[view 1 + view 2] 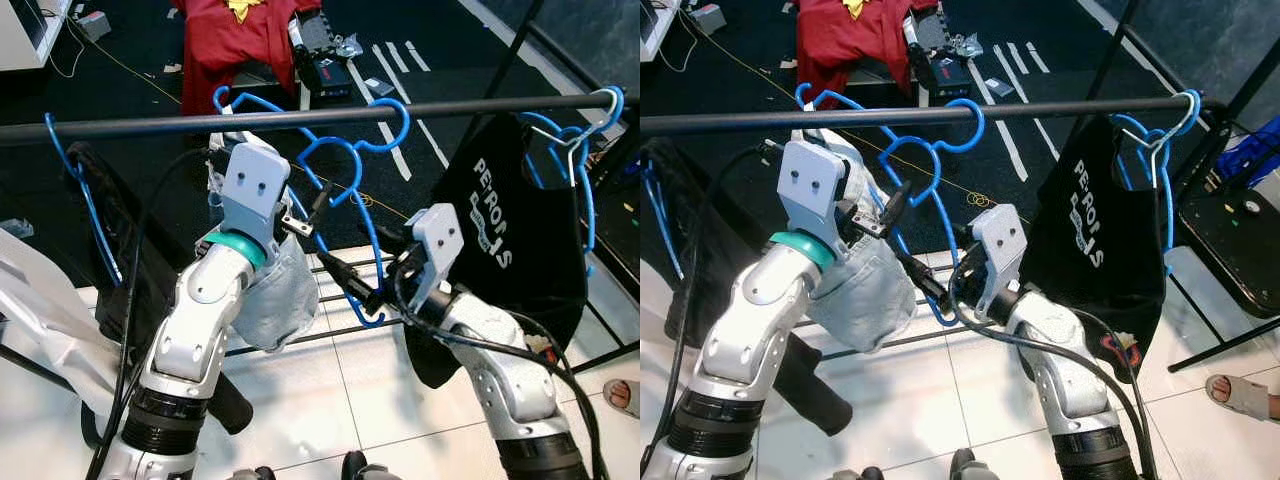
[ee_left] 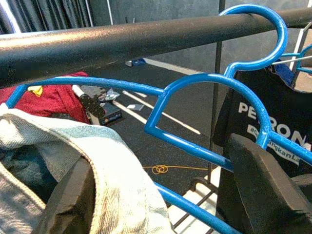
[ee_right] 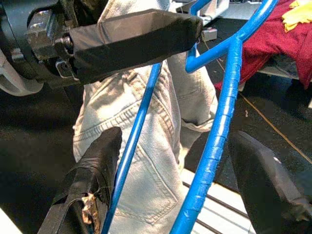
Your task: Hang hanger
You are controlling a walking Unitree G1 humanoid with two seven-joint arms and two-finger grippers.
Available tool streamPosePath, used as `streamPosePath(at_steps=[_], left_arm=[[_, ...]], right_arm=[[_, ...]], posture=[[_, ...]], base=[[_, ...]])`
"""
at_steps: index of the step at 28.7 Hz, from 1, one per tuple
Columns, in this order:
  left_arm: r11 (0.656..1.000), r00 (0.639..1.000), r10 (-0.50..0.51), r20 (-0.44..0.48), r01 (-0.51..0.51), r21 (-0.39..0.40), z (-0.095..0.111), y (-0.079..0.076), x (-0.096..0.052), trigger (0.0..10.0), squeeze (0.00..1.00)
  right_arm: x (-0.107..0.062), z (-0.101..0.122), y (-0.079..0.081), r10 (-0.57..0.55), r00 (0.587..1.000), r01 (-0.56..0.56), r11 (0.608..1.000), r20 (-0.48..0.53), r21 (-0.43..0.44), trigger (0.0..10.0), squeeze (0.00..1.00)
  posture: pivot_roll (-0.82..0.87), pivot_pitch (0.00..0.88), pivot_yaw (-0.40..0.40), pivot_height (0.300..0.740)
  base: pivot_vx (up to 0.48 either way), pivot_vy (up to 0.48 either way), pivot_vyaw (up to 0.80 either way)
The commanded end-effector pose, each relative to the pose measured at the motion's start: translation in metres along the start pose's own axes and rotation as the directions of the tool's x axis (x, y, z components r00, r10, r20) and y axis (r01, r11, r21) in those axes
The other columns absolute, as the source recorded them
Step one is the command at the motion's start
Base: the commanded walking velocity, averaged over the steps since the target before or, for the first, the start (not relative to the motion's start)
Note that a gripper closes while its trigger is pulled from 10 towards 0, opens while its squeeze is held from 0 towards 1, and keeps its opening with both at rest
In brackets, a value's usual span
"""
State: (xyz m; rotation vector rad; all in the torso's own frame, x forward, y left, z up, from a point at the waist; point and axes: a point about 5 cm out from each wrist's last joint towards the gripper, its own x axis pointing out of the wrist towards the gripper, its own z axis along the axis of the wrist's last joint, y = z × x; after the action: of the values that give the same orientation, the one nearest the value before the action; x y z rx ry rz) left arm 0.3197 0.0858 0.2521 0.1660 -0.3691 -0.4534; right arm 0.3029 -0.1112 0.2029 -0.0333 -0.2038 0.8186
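A blue hanger (image 1: pixel 342 150) carrying light denim jeans (image 1: pixel 272 300) has its hook (image 1: pixel 971 112) over the black rail (image 1: pixel 140 126). My left gripper (image 1: pixel 312 212) is just under the rail at the hanger's shoulder. It is open, with the jeans (image 2: pixel 73 146) and a hanger bar between its fingers (image 2: pixel 263 185). My right gripper (image 1: pixel 347 272) reaches in lower down at the hanger's bottom corner. It is also open, with two blue bars (image 3: pixel 219 122) running between its wide-apart fingers (image 3: pixel 92 180). The left gripper's finger (image 3: pixel 131 36) crosses above them.
A black T-shirt with white lettering (image 1: pixel 510 230) hangs on blue hangers at the rail's right end. A dark garment (image 1: pixel 100 220) hangs at the left end. Behind is a red cloth (image 1: pixel 230 40). A person's sandalled foot (image 1: pixel 622 395) stands at lower right. Rack crossbars (image 1: pixel 330 335) run below.
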Motion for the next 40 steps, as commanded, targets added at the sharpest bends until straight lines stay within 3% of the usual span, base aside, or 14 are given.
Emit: streamPosePath(at_steps=[1, 2, 3, 5, 6, 8, 13, 14, 27, 28, 30, 31, 32, 40], left_arm=[[0.998, 0.997, -0.064, 0.033, 0.065, -0.005, 0.007, -0.014, 0.000, 10.0, 0.00], [0.998, 0.997, -0.064, 0.033, 0.065, -0.005, 0.007, -0.014, 0.000, 10.0, 0.00], [0.998, 0.997, -0.064, 0.030, 0.064, -0.006, 0.006, -0.014, 0.000, 10.0, 0.00], [0.998, 0.997, -0.064, 0.030, 0.064, -0.006, 0.006, -0.014, 0.000, 10.0, 0.00], [0.998, 0.998, -0.064, 0.028, 0.064, -0.006, 0.006, -0.015, -0.001, 10.0, 0.00], [0.998, 0.998, -0.065, 0.023, 0.065, -0.006, 0.006, -0.015, -0.001, 10.0, 0.00], [0.998, 0.998, -0.064, 0.015, 0.064, -0.004, 0.004, -0.016, -0.001, 10.0, 0.00], [0.998, 0.998, -0.064, 0.011, 0.064, -0.003, 0.003, -0.016, -0.001, 10.0, 0.00], [0.996, 0.995, -0.091, -0.031, 0.090, -0.020, -0.008, -0.021, -0.001, 10.0, 0.00], [0.995, 0.995, -0.096, -0.036, 0.095, -0.021, -0.010, -0.021, -0.001, 10.0, 0.00], [0.995, 0.994, -0.098, -0.040, 0.097, -0.022, -0.011, -0.022, -0.001, 10.0, 0.00], [0.995, 0.994, -0.098, -0.040, 0.097, -0.022, -0.011, -0.022, -0.001, 10.0, 0.00], [0.995, 0.994, -0.098, -0.041, 0.097, -0.021, -0.011, -0.022, -0.001, 10.0, 0.00], [0.996, 0.995, -0.089, -0.046, 0.088, -0.014, -0.012, -0.020, -0.003, 10.0, 0.00]], right_arm=[[0.000, 0.008, 0.003, 0.034, 0.999, -0.034, 0.999, 0.032, 0.019, 8.5, 0.00], [0.000, 0.008, 0.003, 0.034, 0.999, -0.034, 0.999, 0.032, 0.019, 8.5, 0.00], [-0.001, 0.011, 0.002, 0.036, 0.999, -0.037, 0.999, 0.036, 0.022, 3.7, 0.00], [-0.001, 0.011, 0.002, 0.036, 0.999, -0.037, 0.999, 0.036, 0.022, 3.7, 0.00], [-0.003, 0.013, 0.001, 0.043, 0.998, -0.044, 0.999, 0.043, 0.025, 0.8, 0.00], [-0.004, 0.016, 0.002, 0.052, 0.997, -0.054, 0.998, 0.049, 0.031, 0.0, 0.00], [-0.008, 0.020, 0.004, 0.064, 0.997, -0.066, 0.997, 0.053, 0.040, 0.0, 0.00], [-0.010, 0.017, 0.004, 0.053, 0.998, -0.054, 0.998, 0.038, 0.038, 10.0, 0.00], [-0.027, -0.004, -0.006, -0.115, 0.989, 0.106, 0.990, -0.088, -0.096, 10.0, 0.00], [-0.029, -0.007, -0.009, -0.136, 0.985, 0.124, 0.986, -0.109, -0.110, 3.6, 0.00], [-0.029, -0.009, -0.011, -0.150, 0.981, 0.137, 0.984, -0.124, -0.114, 2.3, 0.00], [-0.029, -0.009, -0.011, -0.150, 0.981, 0.137, 0.984, -0.124, -0.114, 2.3, 0.00], [-0.029, -0.009, -0.014, -0.162, 0.978, 0.147, 0.982, -0.129, -0.116, 0.7, 0.00], [-0.027, -0.009, -0.018, -0.174, 0.975, 0.158, 0.980, -0.138, -0.121, 0.0, 0.00]], posture=[[-0.09, 0.187, 0.019, 0.740], [-0.09, 0.187, 0.019, 0.740], [-0.09, 0.187, 0.019, 0.740], [-0.09, 0.187, 0.019, 0.740], [-0.09, 0.187, 0.019, 0.740], [-0.09, 0.187, 0.019, 0.740], [-0.10, 0.187, 0.016, 0.740], [-0.10, 0.187, 0.016, 0.740], [-0.12, 0.190, 0.028, 0.740], [-0.12, 0.188, 0.028, 0.740], [-0.12, 0.188, 0.028, 0.740], [-0.12, 0.188, 0.028, 0.740], [-0.11, 0.188, 0.027, 0.740], [-0.11, 0.183, 0.022, 0.740]], base=[[0.000, 0.000, 0.00], [0.000, 0.000, 0.00], [0.000, 0.000, 0.00], [0.000, 0.000, 0.00], [0.000, 0.000, 0.00], [0.000, 0.000, 0.00], [0.000, 0.000, 0.00], [0.000, 0.000, 0.00], [0.000, 0.000, 0.00], [0.000, 0.000, 0.00], [0.000, 0.000, 0.00], [0.000, 0.000, 0.00], [0.000, 0.000, 0.00], [0.000, 0.000, 0.00]])
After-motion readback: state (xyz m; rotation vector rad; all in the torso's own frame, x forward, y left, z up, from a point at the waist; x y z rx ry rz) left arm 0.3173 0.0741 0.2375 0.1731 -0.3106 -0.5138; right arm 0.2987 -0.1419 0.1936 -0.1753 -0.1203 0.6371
